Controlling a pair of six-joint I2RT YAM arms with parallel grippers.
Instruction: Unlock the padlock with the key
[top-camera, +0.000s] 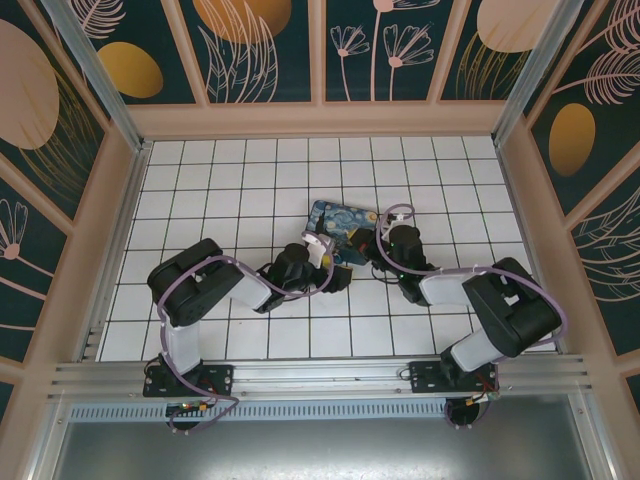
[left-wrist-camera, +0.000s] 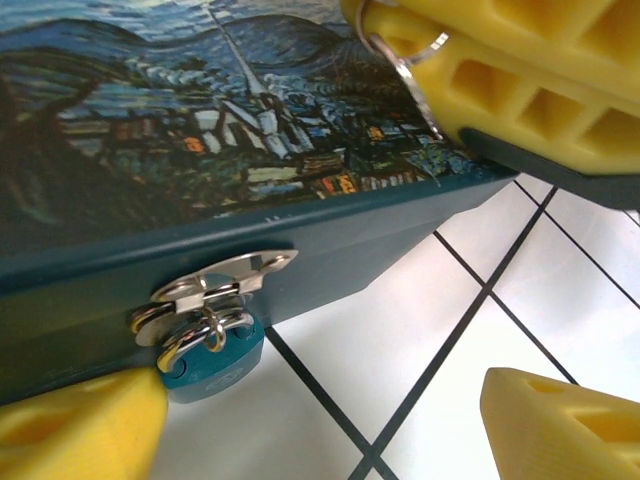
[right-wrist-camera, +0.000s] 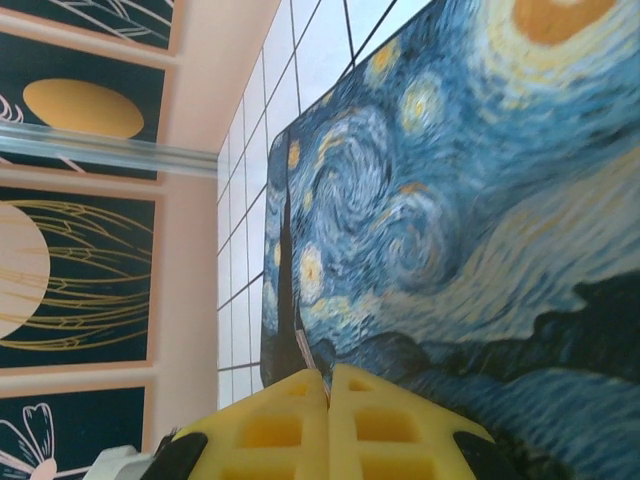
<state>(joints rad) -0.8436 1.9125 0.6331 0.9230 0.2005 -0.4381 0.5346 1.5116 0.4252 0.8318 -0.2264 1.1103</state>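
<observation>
Teal padlock (left-wrist-camera: 215, 365), one, on hasp (left-wrist-camera: 215, 285); left pincer (left-wrist-camera: 320, 405) wide; right pincer (right-wrist-camera: 329, 378) clamps one key (left-wrist-camera: 418, 90).

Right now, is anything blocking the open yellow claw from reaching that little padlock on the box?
Nothing visible does. The padlock hangs from the hasp on the box, and the left gripper stands open before it, one finger beside it.

Right claw (right-wrist-camera: 328, 385) above box (right-wrist-camera: 450, 200); floor (left-wrist-camera: 400, 330) beside padlock (left-wrist-camera: 215, 362) open.
</observation>
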